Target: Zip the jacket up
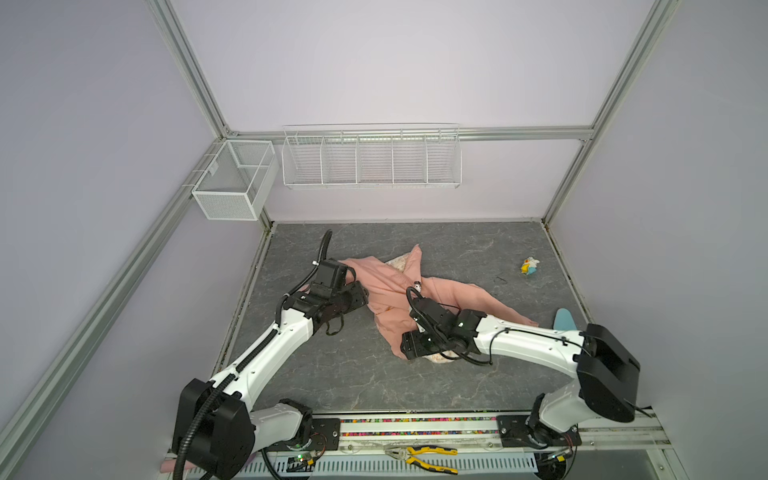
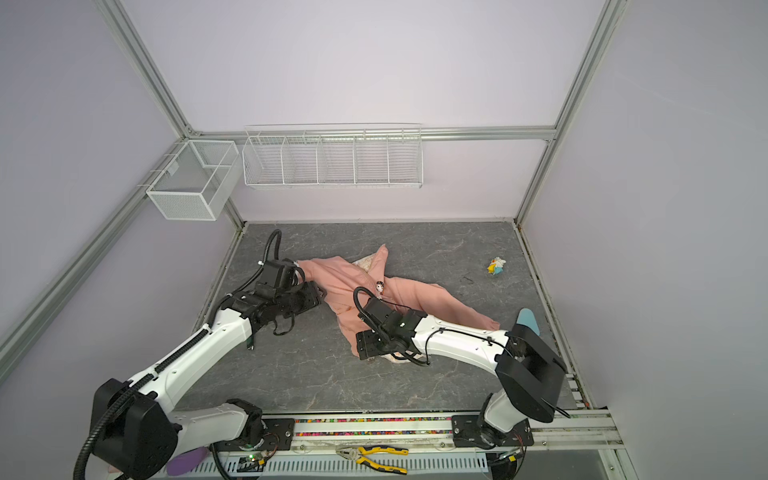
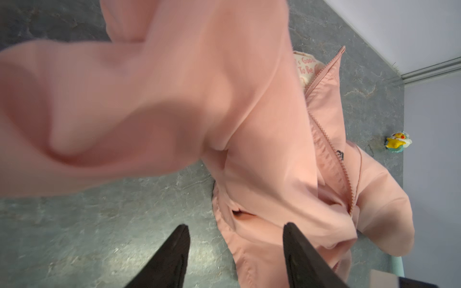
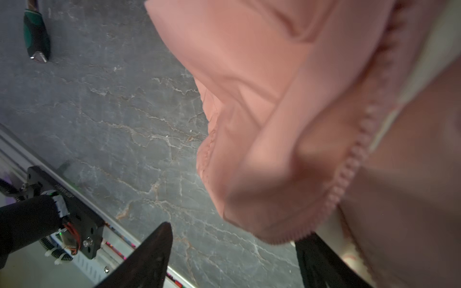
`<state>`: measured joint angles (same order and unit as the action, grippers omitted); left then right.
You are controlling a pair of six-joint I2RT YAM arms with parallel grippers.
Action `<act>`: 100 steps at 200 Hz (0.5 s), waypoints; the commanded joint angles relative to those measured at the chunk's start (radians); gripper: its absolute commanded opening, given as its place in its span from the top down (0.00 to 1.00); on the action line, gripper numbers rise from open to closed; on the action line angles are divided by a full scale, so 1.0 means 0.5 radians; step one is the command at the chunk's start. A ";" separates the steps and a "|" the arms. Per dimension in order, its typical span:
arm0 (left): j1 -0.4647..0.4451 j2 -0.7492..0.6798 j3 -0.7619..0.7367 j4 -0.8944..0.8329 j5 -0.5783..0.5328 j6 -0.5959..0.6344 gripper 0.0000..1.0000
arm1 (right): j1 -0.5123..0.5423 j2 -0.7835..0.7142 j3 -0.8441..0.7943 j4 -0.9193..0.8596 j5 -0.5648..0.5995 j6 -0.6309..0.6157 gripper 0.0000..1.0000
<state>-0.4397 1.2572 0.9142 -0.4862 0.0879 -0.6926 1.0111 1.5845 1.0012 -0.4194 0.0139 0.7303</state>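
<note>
The salmon-pink jacket (image 1: 390, 291) (image 2: 345, 286) lies crumpled in the middle of the grey table, with its small chest patch (image 1: 417, 285) facing up. In the left wrist view the jacket (image 3: 249, 99) shows its zipper (image 3: 324, 129), parted near the collar over cream lining (image 3: 305, 67). My left gripper (image 1: 360, 297) (image 2: 318, 295) (image 3: 235, 241) is open at the jacket's left side, with the hem edge and bare table between its fingers. My right gripper (image 1: 406, 345) (image 2: 361, 345) (image 4: 232, 249) is open at the jacket's near corner (image 4: 274, 99), and the zipper teeth (image 4: 349, 164) hang just beside one finger.
A small yellow and white toy (image 1: 530, 266) (image 2: 496, 266) (image 3: 398, 142) sits at the back right. A teal object (image 1: 565, 320) lies by the right arm. A green-handled tool (image 4: 36, 37) lies on the table. Wire baskets (image 1: 370, 160) hang on the back wall, and pliers (image 1: 424, 455) lie on the front rail.
</note>
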 commanded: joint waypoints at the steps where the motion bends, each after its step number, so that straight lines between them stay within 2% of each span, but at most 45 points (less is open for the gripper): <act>1: -0.001 0.089 0.026 0.183 -0.032 -0.002 0.40 | 0.014 0.068 -0.030 0.155 0.032 0.094 0.25; 19: 0.012 0.200 0.065 0.208 -0.046 0.029 0.50 | 0.012 0.123 -0.018 0.195 0.017 0.108 0.35; 34: 0.031 0.287 0.131 0.181 -0.020 0.054 0.67 | 0.013 0.138 0.004 0.195 0.006 0.107 0.47; 48: 0.039 0.335 0.169 0.175 -0.014 0.071 0.78 | 0.012 0.125 0.016 0.192 -0.014 0.101 0.63; 69: 0.054 0.348 0.209 0.167 -0.009 0.089 0.88 | 0.015 0.063 0.023 0.163 -0.038 0.094 0.88; 79: 0.063 0.351 0.232 0.148 -0.016 0.103 0.92 | 0.013 0.018 0.021 0.170 -0.090 0.079 0.93; 100: 0.095 0.339 0.285 0.089 -0.030 0.138 0.97 | 0.020 -0.057 0.028 0.220 -0.303 0.034 0.93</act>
<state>-0.4122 1.4319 0.9966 -0.4225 0.0875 -0.6544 1.0119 1.6276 1.0023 -0.3389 -0.0250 0.7631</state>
